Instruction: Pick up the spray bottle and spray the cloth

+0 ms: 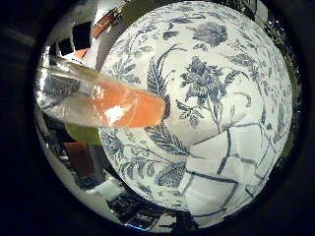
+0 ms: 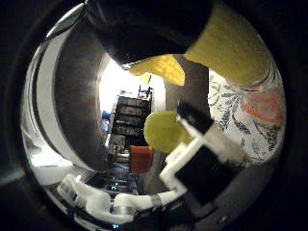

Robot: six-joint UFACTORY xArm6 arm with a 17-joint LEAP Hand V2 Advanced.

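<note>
The spray bottle (image 1: 123, 105) is clear with orange liquid inside and lies slantwise close to my palm, up in the air above the table. Its yellow spray head (image 2: 236, 48) fills a corner of the thumb side view. My right hand (image 2: 202, 159) shows white and black fingers curled in beside the bottle, and seems shut on it. The cloth (image 1: 226, 172) is white with dark grid lines. It lies flat on the blue-flowered tablecloth (image 1: 211, 64), below the bottle's orange end and a little to one side.
A round yellow disc (image 2: 163, 130) and an orange-red block (image 2: 140, 159) stand beyond the table's edge. A dark shelf unit (image 2: 127, 118) is in the room behind them. A wide grey curved surface (image 2: 77, 96) is close to the palm.
</note>
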